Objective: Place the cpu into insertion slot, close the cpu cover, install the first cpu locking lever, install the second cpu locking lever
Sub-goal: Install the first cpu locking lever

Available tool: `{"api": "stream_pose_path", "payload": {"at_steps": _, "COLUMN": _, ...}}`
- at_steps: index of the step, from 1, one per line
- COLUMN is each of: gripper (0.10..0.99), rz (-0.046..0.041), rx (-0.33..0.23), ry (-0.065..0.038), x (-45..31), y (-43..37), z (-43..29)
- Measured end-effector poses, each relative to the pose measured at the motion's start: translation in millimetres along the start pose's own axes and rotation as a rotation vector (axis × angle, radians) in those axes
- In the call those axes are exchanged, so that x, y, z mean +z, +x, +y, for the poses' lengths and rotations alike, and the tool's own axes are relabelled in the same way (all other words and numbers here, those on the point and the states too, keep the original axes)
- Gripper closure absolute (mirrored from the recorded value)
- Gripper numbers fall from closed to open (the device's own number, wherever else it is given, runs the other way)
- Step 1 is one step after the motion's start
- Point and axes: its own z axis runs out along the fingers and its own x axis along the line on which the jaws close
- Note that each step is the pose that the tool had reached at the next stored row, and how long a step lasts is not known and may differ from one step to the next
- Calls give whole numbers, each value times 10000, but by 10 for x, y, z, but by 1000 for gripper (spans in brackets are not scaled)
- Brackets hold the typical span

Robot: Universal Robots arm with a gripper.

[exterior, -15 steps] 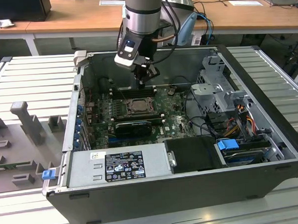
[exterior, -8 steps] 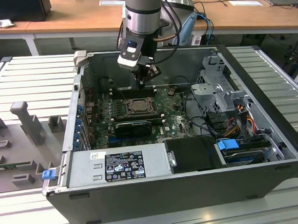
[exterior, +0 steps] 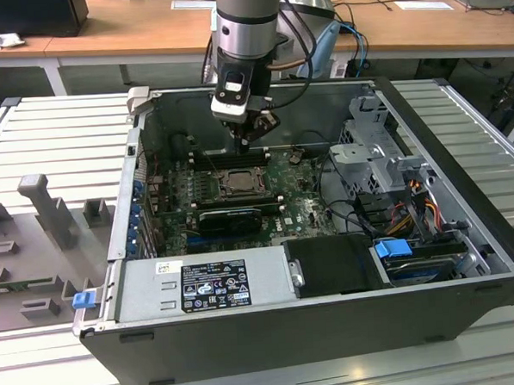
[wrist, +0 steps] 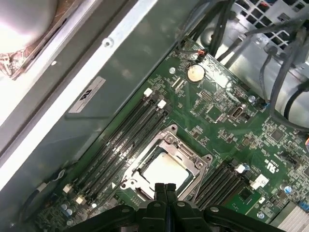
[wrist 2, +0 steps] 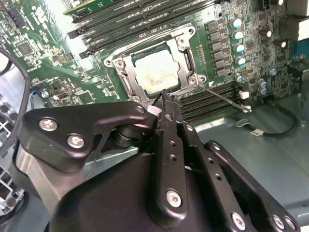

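Since the case (exterior: 333, 322) lies open, the green board (exterior: 305, 209) is in plain sight. On it sits the slot (wrist 2: 124, 77), with the cover (wrist 2: 161, 42) folded down over it (flat, as far as I can tell), framing the cpu (wrist 2: 155, 72). The chip looks light, stiff and fragile, so I judge it should be held by the edges only. A thin lever (wrist 2: 223, 96) juts loose beside it. The gripper (wrist: 164, 186) hangs just above, fingers pinched together on nothing.

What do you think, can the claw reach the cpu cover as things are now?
Probably yes. The claw, shut, hangs right at the edge of the cpu cover, and nothing lies between them. The memory slots beside the socket sit low and should not block it.
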Motion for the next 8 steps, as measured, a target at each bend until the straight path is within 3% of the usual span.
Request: {"api": "stream_pose_path", "payload": {"at_steps": 8, "gripper": 980, "rz": 2, "rx": -1638, "ry": 61, "x": 1, "y": 0, "z": 0}}
